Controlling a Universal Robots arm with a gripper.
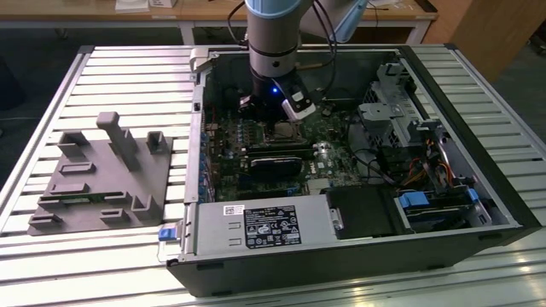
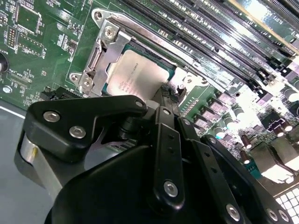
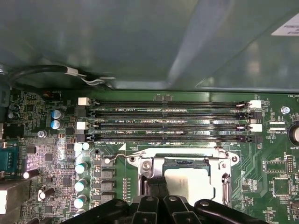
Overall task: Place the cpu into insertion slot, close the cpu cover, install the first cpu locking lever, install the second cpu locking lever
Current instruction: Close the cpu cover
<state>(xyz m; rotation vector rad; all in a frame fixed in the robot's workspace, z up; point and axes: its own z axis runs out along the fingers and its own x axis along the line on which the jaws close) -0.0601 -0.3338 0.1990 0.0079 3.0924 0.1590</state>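
The cpu, a flat square with a dull silver top, lies in the insertion slot on the green motherboard. The cpu cover, a silver metal frame, lies down around the chip's edges. A thin wire locking lever runs along the socket's side by the memory slots, and its far end sticks out past the other corner. My gripper hangs just over the socket's edge, black fingers pressed together with nothing between them, hiding part of the chip.
Long black memory slots run beside the socket. The open computer case walls in the board, with a power supply at the near side and drive cages at the exterior view's right. A grey fixture lies outside the case.
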